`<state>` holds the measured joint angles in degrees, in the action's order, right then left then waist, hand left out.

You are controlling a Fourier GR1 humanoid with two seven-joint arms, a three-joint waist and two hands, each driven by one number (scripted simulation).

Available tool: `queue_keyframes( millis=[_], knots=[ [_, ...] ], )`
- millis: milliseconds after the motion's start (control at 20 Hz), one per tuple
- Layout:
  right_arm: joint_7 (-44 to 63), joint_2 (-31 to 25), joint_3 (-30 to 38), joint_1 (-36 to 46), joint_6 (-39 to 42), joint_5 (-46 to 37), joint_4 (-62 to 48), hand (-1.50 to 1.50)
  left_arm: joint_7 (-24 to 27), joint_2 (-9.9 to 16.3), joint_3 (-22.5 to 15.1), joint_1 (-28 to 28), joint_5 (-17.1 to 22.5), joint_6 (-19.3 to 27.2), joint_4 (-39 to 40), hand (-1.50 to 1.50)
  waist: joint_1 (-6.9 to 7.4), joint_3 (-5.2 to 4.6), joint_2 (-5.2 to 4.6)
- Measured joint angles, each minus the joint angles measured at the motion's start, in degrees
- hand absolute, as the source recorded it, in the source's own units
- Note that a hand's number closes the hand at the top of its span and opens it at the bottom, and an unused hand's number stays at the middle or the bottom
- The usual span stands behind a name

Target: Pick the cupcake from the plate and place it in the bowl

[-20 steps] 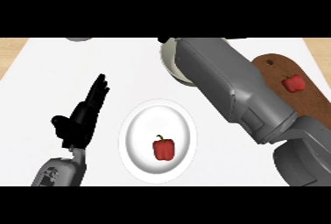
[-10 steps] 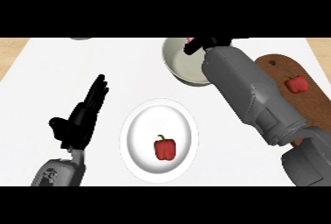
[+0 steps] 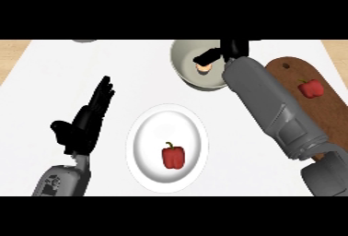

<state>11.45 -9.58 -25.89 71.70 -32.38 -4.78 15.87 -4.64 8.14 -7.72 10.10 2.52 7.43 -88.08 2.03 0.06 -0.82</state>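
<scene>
Cupcake point(image 3: 203, 67) sits up in the top middle of the frame, inside the bowl point(image 3: 183, 64). Only a small tan-orange bit of it shows, so I can't tell which way it points or whether it even has a long axis. It's partly hidden by the right hand point(image 3: 216, 54), which hangs over the bowl at the end of the grey forearm running up from the lower right corner. The dark fingers sit just beside the cupcake, one sticking out to the left above it. Whether they're curled on it or apart from it, I honestly can't tell from this angle.

The left hand point(image 3: 85, 122) is at the left side of the frame, resting open with its fingers straight and pointing up and a bit right, holding nothing. It's well apart from everything else.

The white plate point(image 3: 146, 147) is in the lower middle, and there's a red bell pepper point(image 3: 172, 156) on it, stem toward the top of the frame, a bit right of the plate's centre.

Over at the right edge there's a brown cutting board point(image 3: 326, 103) on the white desk point(image 3: 54, 69), partly under the right forearm, with a second red pepper point(image 3: 311, 87) on it.
</scene>
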Motion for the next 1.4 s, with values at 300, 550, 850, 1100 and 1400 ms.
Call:
queue_keyframes(
  millis=[300, 550, 850, 1100, 1400],
  knots=[
    [-8.95, -1.14, 5.95, -0.92, -5.97, 2.78, 2.66, -1.50, -0.52, -0.47, -0.46, -0.99, -0.91, 0.49, -1.04, 0.00, -0.28, -0.01, 0.21],
    [-10.21, -1.96, 10.52, -2.38, -6.78, 5.59, 7.13, -1.50, -0.35, -0.76, 0.18, -1.28, -1.36, 0.79, -0.55, 0.00, -1.35, -0.04, 0.66],
    [-9.19, -4.46, 14.10, -7.99, -3.29, 8.82, 17.13, -1.50, -1.44, -0.58, 0.96, -2.10, -1.47, 0.71, -1.81, 0.00, -2.40, -0.06, 1.10],
    [-9.09, -6.59, 15.27, -16.94, 0.51, 10.72, 28.70, -1.50, -0.30, -1.01, 1.50, -2.11, -1.70, 0.35, -0.65, 0.00, -2.78, -0.06, 1.16],
    [-5.88, -8.90, 15.17, -27.32, 3.94, 10.62, 43.35, -1.50, 0.09, -0.91, 2.55, -2.67, -1.66, -0.63, -0.69, 0.00, -2.59, -0.07, 1.08]
  ],
)
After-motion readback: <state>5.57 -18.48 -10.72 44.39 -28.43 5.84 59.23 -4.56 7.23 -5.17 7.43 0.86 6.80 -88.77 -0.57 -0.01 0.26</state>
